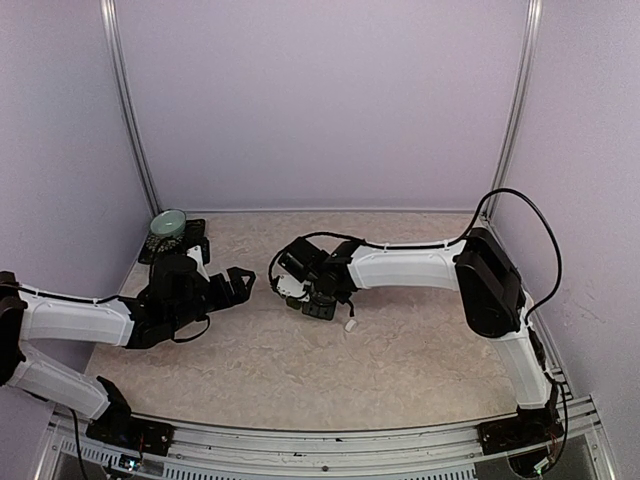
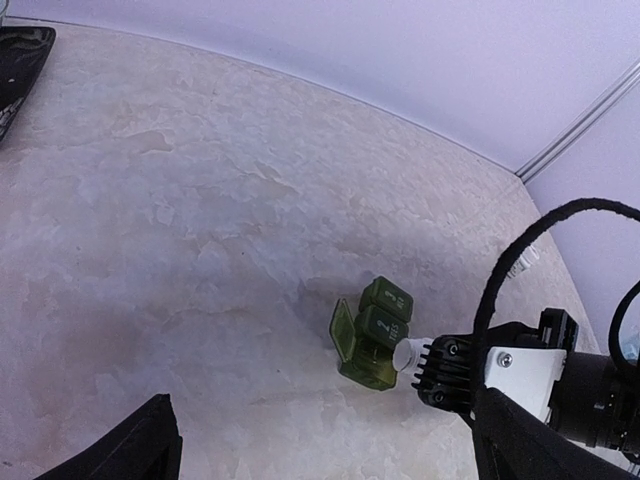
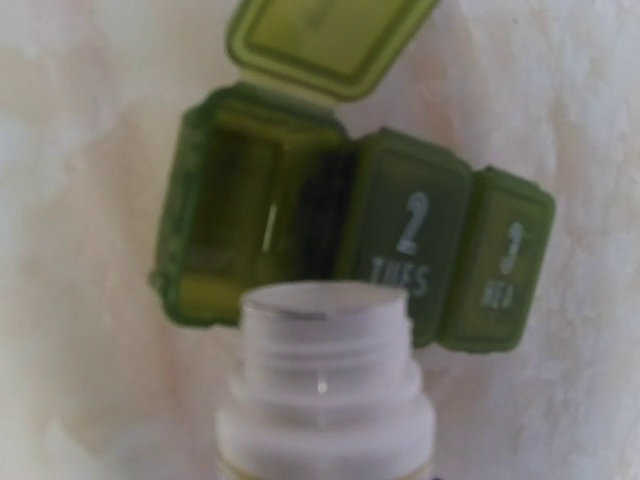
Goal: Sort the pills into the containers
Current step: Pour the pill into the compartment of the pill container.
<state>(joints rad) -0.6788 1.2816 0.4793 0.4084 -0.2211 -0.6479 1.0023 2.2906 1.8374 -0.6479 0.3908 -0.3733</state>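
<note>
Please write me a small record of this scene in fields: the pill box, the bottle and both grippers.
pill box: dark green plastic strip of three joined compartments, on the beige table
first compartment: lid open
compartments 2 and 3: lids shut
bottle: small white plastic bottle, uncapped, mouth near the first compartment
right gripper: shut on the bottle
left gripper: open, empty

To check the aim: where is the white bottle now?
The bottle is in the right tool near the table's middle, top view; its mouth is beside the containers' open end compartment.
</note>
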